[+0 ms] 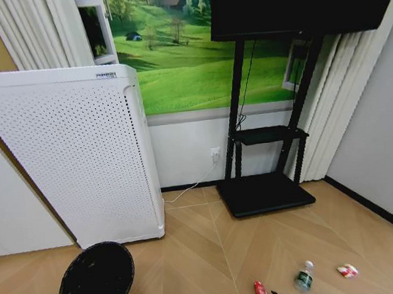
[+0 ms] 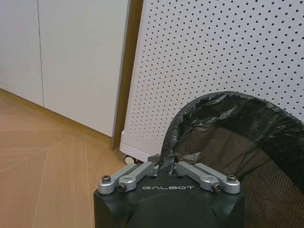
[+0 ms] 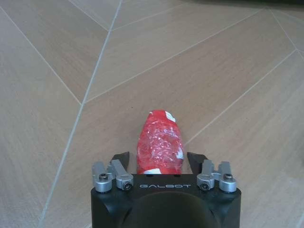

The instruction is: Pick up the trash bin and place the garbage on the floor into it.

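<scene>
The trash bin point(image 1: 98, 279), black mesh with a black liner, hangs tilted at the lower left of the head view. My left gripper point(image 2: 166, 165) is shut on its rim and liner point(image 2: 223, 118). The garbage lies on the floor point(image 1: 206, 256) at the lower right: a red wrapper point(image 1: 261, 293), a small clear bottle point(image 1: 304, 276) with a green label, and a white-red wrapper point(image 1: 347, 270). My right gripper point(image 3: 159, 159) is low over the floor, open, with the red wrapper point(image 3: 159, 140) between its fingertips point(image 3: 121, 159), a small gap showing on each side.
A tall white perforated appliance point(image 1: 73, 158) on wheels stands just behind the bin. A black TV stand base point(image 1: 264, 193) sits by the back wall, with a white cable point(image 1: 186, 191) running along the floor. Bare flooring lies between the bin and the litter.
</scene>
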Motion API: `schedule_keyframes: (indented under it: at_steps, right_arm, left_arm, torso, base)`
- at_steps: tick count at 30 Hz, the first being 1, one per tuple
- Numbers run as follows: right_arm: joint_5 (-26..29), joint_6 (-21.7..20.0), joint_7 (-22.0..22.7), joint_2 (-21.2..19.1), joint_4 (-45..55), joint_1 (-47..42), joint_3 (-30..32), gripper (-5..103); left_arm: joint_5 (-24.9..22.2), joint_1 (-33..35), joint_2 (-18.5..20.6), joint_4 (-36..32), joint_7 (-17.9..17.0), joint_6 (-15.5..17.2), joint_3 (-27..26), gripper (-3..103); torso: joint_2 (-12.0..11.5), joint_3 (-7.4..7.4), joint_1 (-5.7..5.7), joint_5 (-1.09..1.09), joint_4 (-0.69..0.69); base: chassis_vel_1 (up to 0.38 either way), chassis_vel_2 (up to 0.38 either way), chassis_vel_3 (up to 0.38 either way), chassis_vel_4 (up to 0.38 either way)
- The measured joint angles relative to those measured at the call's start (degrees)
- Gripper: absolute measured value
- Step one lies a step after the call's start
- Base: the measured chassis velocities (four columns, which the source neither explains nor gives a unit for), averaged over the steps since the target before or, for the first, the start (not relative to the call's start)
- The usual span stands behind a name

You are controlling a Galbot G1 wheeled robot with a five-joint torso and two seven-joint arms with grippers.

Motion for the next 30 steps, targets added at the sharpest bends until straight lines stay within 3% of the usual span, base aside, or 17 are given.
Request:
schedule_keyframes:
  at_steps: [5,8,14,22,30]
  right_arm:
    - [1.1,0.2,-0.7,-0.8,0.0,-0.1,-1.2,51]
    - [1.2,0.2,-0.8,-1.0,0.1,0.0,-1.4,47]
    - [1.7,0.1,-1.1,-2.4,1.5,-0.6,-1.0,47]
    - [6.2,9.8,-7.5,-4.9,10.5,-3.6,1.7,47]
    - [11.8,13.7,-11.4,-8.6,24.4,-7.3,2.7,47]
  left_arm:
    - [-0.1,-0.2,0.1,0.5,0.2,-0.1,0.0,4]
    - [-0.1,-0.4,0.3,0.9,0.3,-0.1,0.3,4]
    - [0.3,-2.0,1.4,1.6,0.1,0.2,2.8,4]
    - [-2.2,-8.8,8.3,6.9,-2.4,1.2,10.2,4]
    - [-1.5,-17.7,12.1,15.4,-1.0,-0.2,20.9,4]
  torso:
    - [0.0,-0.01,0.0,-0.01,0.01]
    - [0.0,0.0,0.0,0.01,0.0]
    - [0.0,0.01,0.0,0.04,0.0]
    - [0.0,0.01,0.0,-0.01,0.0]
    - [0.0,0.01,0.0,-0.01,-0.03]
  base:
    - [0.0,0.0,0.0,0.0]
    - [0.0,0.0,0.0,0.0]
    - [0.0,0.0,0.0,0.0]
    - [0.0,0.0,0.0,0.0]
    - [0.0,0.0,0.0,0.0]
